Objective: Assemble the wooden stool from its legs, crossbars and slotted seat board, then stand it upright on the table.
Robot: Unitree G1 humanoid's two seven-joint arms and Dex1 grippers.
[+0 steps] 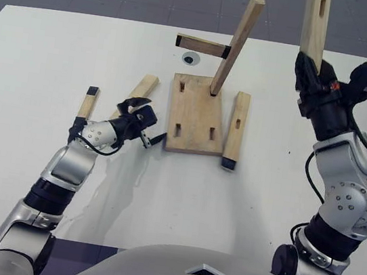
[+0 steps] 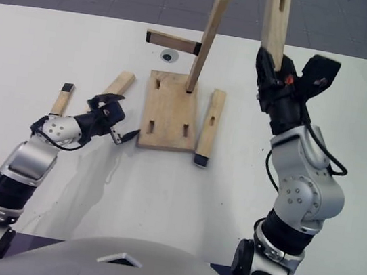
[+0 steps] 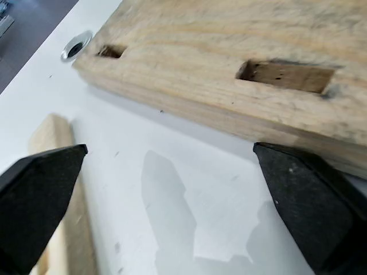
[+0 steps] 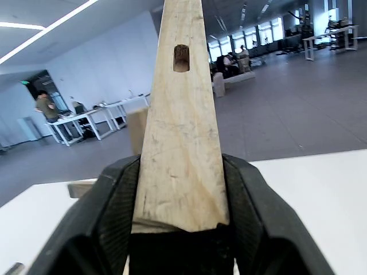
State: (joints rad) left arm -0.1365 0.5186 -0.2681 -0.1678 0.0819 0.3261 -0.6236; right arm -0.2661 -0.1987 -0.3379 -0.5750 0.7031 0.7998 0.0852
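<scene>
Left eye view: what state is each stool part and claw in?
seat board: flat, three slots empty.
standing leg: tilted in fourth slot.
crossbar: joined to standing leg.
held leg: upright, aloft.
right claw: shut on held leg.
left claw: open, empty.
right-side leg: lying loose.
far-left stick: lying loose.
stick by left claw: lying loose.

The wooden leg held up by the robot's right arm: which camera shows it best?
The right wrist view: the held leg stands close up, its hole plain, clamped in the right tool. Both eye views show it roughly upright, with its top cut off by the picture's edge. The left wrist view looks at the seat board.
</scene>
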